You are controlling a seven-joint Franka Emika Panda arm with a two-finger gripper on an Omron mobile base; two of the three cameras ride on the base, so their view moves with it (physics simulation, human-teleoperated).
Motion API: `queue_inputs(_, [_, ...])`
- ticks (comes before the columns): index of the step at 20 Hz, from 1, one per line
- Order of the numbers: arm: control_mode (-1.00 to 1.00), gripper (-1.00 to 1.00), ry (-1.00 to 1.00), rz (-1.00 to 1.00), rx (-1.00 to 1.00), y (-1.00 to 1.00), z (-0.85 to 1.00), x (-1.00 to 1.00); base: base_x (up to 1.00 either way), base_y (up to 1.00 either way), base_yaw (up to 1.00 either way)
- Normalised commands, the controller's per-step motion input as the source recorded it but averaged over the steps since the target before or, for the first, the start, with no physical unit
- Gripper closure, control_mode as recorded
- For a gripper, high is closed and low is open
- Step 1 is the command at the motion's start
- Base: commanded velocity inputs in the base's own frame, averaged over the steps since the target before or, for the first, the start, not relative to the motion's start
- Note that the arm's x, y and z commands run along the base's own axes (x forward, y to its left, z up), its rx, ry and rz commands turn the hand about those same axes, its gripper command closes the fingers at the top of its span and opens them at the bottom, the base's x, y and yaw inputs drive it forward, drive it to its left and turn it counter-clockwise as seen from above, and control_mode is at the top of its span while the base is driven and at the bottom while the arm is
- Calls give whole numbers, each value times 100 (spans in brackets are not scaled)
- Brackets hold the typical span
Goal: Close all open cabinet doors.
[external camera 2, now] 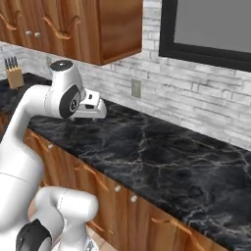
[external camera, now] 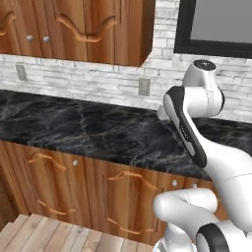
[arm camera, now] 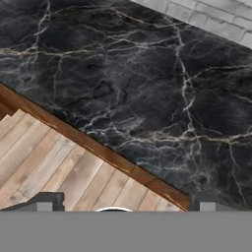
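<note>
Reddish-brown upper cabinet doors (external camera: 74, 27) with arch mouldings and small silver knobs hang above the black marble counter (external camera: 88, 128). Lower cabinet doors (external camera: 49, 182) run under the counter's edge, also seen from the other side (external camera 2: 100, 196). Every door in view looks flush with its frame. My white hand (external camera 2: 92, 108) hovers over the counter near its front edge and points down. In the hand view my gripper (arm camera: 128, 204) is open, its two dark fingertips (arm camera: 49, 202) far apart with nothing between them, above the counter edge and the wooden floor (arm camera: 49, 157).
A knife block (external camera 2: 14, 73) stands on the counter at the far left. Wall outlets (external camera: 143, 86) sit in the white brick backsplash. A dark-framed panel (external camera 2: 211, 29) hangs on the wall at upper right. My own arm (external camera: 197, 128) blocks part of the right side.
</note>
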Motion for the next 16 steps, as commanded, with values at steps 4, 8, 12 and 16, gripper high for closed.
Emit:
queue_inputs(4, [100, -100, 0, 0, 0, 0, 0, 0, 2, -32, 50])
queue_inputs(8, [100, -100, 0, 0, 0, 0, 0, 0, 1, -19, 47])
queue_inputs(12, [100, -100, 0, 0, 0, 0, 0, 0, 12, -10, 55])
queue_inputs(16, [100, -100, 0, 0, 0, 0, 0, 0, 26, -1, 57])
